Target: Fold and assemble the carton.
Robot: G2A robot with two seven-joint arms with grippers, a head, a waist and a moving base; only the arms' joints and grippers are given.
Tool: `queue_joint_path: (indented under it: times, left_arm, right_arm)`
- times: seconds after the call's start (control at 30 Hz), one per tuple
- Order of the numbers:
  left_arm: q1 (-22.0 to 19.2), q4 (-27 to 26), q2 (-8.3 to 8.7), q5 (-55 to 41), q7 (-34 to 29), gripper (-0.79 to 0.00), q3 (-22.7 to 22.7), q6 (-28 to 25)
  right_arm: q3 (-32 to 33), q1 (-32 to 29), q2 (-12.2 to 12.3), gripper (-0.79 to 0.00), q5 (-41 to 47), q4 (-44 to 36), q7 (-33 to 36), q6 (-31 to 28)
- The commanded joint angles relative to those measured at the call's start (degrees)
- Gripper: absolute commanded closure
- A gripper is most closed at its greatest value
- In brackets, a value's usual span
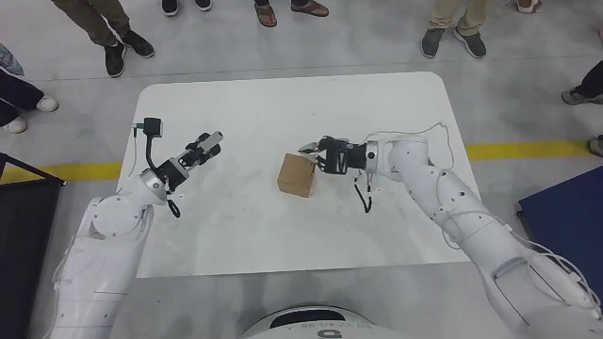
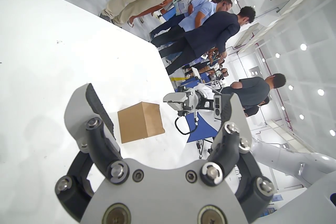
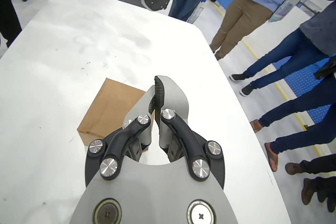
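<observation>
carton [image 1: 297,175] on table [image 1: 283,104], right end effector [image 1: 313,149] beside, left end effector [image 1: 212,141] apart

The top camera, on the robot above its arms, looks down from far on the whole white rounded table [image 1: 283,104]. The left wrist camera sits behind the left gripper [image 2: 160,93] and looks low across the table to the small brown cardboard carton [image 2: 140,125] and the right gripper [image 2: 170,102] beyond. The right wrist camera looks low across the table, past the carton, toward the left gripper. All three views share the carton.
</observation>
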Motion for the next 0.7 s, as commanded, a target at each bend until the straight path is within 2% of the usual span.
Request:
queue_joint_path:
  times: [0.0, 0.13, 0.27, 0.5, 0.67]
  left_arm:
    - [0.00, 0.00, 0.00, 0.00, 0.00, -0.785, 0.00, 0.00]
    - [0.00, 0.00, 0.00, 0.00, 0.00, -0.785, 0.00, 0.00]
    - [0.00, 0.00, 0.00, 0.00, 0.00, -0.785, 0.00, 0.00]
    - [0.00, 0.00, 0.00, 0.00, 0.00, -0.785, 0.00, 0.00]
    - [0.00, 0.00, 0.00, 0.00, 0.00, -0.785, 0.00, 0.00]
  right_arm:
    - [2.74, -3.08, 1.89, 0.000, -3.67, -0.55, -1.76, -0.99]
    - [4.17, -6.22, 3.53, 0.000, -6.77, -0.25, 0.23, -4.82]
    - [1.61, -5.73, 2.55, 0.000, -5.16, -0.71, 2.90, -4.51]
    - [-3.62, -2.17, -0.07, 0.000, -2.56, 1.79, 4.58, -1.84]
    - [-1.11, -4.51, 1.12, 0.000, -3.25, 1.79, 0.34, 2.86]
